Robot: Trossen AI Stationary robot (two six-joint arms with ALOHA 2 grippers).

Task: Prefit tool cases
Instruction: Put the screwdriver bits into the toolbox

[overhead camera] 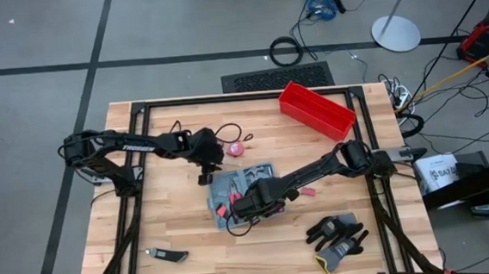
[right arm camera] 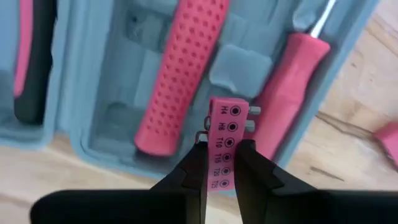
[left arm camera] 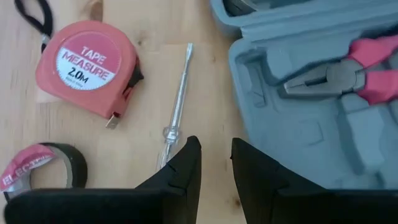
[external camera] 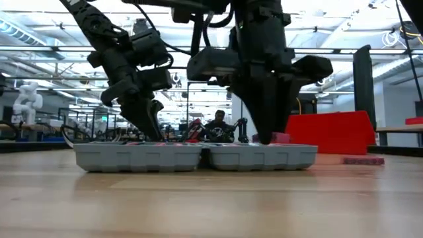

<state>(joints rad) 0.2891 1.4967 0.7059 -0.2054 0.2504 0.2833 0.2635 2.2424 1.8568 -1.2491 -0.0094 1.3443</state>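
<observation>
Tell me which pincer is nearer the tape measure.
Left. The left pincer hovers just beside the tape measure; the right pincer is over the case, farther off.

Tool case [overhead camera: 241,189] partly covered by the right gripper [overhead camera: 251,204] in the high view, tools inside too small to identify there, electrical tape roll [left arm camera: 38,168] cut off by the left wrist picture's edge, small dark item [overhead camera: 168,255] near the worktop's front edge unidentifiable.

floor [overhead camera: 30,31]: grey, dark lines | ceiling lights [external camera: 39,30] | cables [overhead camera: 321,2]
</observation>
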